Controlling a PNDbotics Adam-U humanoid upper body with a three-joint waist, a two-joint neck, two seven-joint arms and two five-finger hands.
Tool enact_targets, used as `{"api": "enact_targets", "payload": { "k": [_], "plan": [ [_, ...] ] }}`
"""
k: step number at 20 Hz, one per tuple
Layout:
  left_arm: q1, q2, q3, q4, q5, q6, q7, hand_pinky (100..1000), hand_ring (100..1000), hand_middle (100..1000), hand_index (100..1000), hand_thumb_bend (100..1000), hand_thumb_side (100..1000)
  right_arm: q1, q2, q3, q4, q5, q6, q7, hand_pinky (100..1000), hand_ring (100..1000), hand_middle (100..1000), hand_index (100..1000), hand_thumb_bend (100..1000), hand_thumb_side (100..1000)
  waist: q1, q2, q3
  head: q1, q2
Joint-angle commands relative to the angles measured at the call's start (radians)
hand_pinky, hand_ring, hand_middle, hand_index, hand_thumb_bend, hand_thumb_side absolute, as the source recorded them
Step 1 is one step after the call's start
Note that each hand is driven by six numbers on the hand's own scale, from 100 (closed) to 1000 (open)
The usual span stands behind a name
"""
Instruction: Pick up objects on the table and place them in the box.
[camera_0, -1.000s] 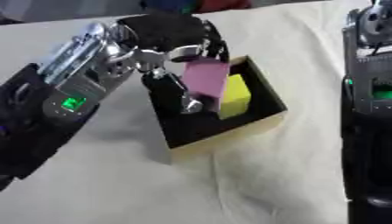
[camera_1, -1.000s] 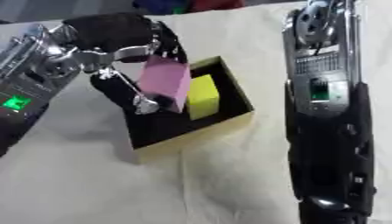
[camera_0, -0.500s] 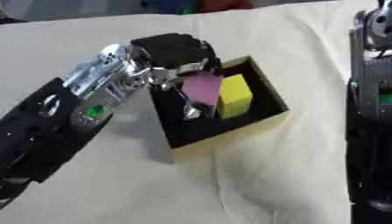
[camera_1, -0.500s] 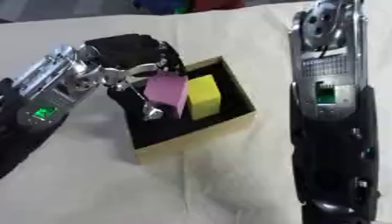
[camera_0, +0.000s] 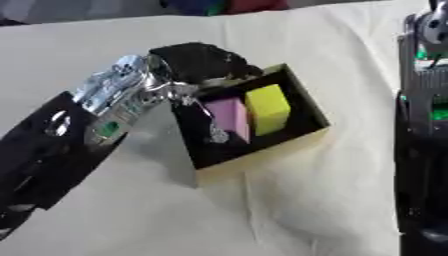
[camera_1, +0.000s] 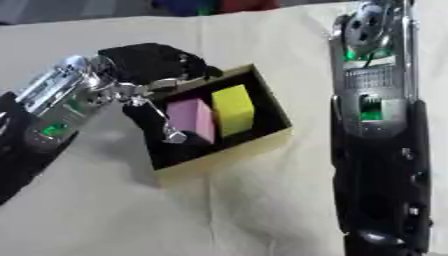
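Observation:
A black box with a tan outer wall (camera_0: 262, 159) sits at the middle of the cream table. Two blocks stand side by side in it: a pink block (camera_0: 229, 118) on the left and a yellow block (camera_0: 268, 108) on the right. My left hand (camera_0: 199, 62) hovers over the box's far left corner. Its dark fingers sit above the far rim, clear of the pink block. The silver thumb (camera_0: 213, 131) reaches down along that block's left side. My right arm (camera_1: 376, 125) stands along the right edge, and its hand is out of view.
Cream cloth (camera_0: 262, 215) covers the table all around the box. A few coloured things (camera_0: 210, 6) lie blurred at the far edge. My right forearm fills the strip to the right of the box.
The pink block was tilted in my left hand above the box. It now stands upright on the box floor beside the yellow block, and the fingers have come off it.

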Motion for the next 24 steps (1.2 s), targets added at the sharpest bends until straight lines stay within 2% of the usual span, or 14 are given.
{"api": "enact_targets", "payload": {
  "k": [1,2,3,4,6,7,9,12,15,21,24],
  "plan": [
    [-0.004,0.028,0.04,-0.048,-0.026,-0.013,-0.004,842,845,842,1000,545,531,-0.018,-0.012,-0.003,-0.027,-0.002,0.002,-0.001,785,748,752,995,100,1000,-0.003,-0.016,0.004,-0.007,0.001],
    [-0.001,0.03,0.055,-0.069,-0.015,-0.008,0.0,837,839,840,1000,512,528,-0.019,-0.013,-0.004,-0.028,-0.003,0.002,-0.002,785,748,752,995,100,1000,-0.003,-0.015,0.005,-0.011,0.002],
    [0.001,0.034,0.07,-0.089,-0.001,-0.001,0.004,826,825,838,1000,294,640,-0.02,-0.015,-0.004,-0.028,-0.003,0.003,-0.003,785,748,752,995,100,1000,-0.004,-0.014,0.006,-0.014,0.002],
    [0.004,0.036,0.091,-0.113,0.02,0.013,0.015,822,819,831,1000,405,547,-0.021,-0.016,-0.004,-0.028,-0.004,0.003,-0.003,785,749,752,995,100,1000,-0.005,-0.012,0.007,-0.02,0.003],
    [0.011,0.039,0.133,-0.161,0.071,0.044,0.041,809,801,823,999,300,589,-0.025,-0.021,-0.003,-0.028,-0.004,0.003,-0.003,785,752,754,995,100,1000,-0.006,-0.009,0.01,-0.027,0.003],
    [0.014,0.041,0.156,-0.186,0.1,0.061,0.056,796,785,817,993,193,638,-0.027,-0.023,-0.001,-0.029,-0.005,0.002,-0.003,785,753,755,994,100,1000,-0.007,-0.008,0.012,-0.029,0.002],
    [0.019,0.04,0.209,-0.237,0.177,0.107,0.102,778,762,806,985,100,704,-0.031,-0.028,0.003,-0.032,-0.005,-0.003,-0.005,785,755,756,994,100,1000,-0.008,-0.006,0.016,-0.031,-0.001],
    [0.019,0.03,0.299,-0.292,0.306,0.176,0.221,744,726,787,969,100,731,-0.035,-0.035,0.013,-0.038,-0.004,-0.013,-0.004,786,757,758,993,100,1000,-0.011,-0.005,0.021,-0.032,-0.006],
    [0.016,0.029,0.359,-0.301,0.431,0.203,0.359,731,714,780,963,100,750,-0.038,-0.038,0.022,-0.041,-0.003,-0.02,0.0,787,759,759,993,100,1000,-0.013,-0.005,0.026,-0.031,-0.011],
    [0.034,0.046,0.44,-0.302,0.567,0.188,0.559,720,707,774,956,100,746,-0.036,-0.041,0.033,-0.051,0.0,-0.031,0.008,787,760,759,993,100,1000,-0.014,-0.01,0.035,-0.023,-0.02],
    [0.067,0.071,0.501,-0.302,0.616,0.152,0.723,728,713,767,946,100,733,-0.034,-0.049,0.041,-0.059,0.002,-0.039,0.012,788,762,759,992,100,1000,-0.014,-0.014,0.045,-0.016,-0.021]
  ]
}}
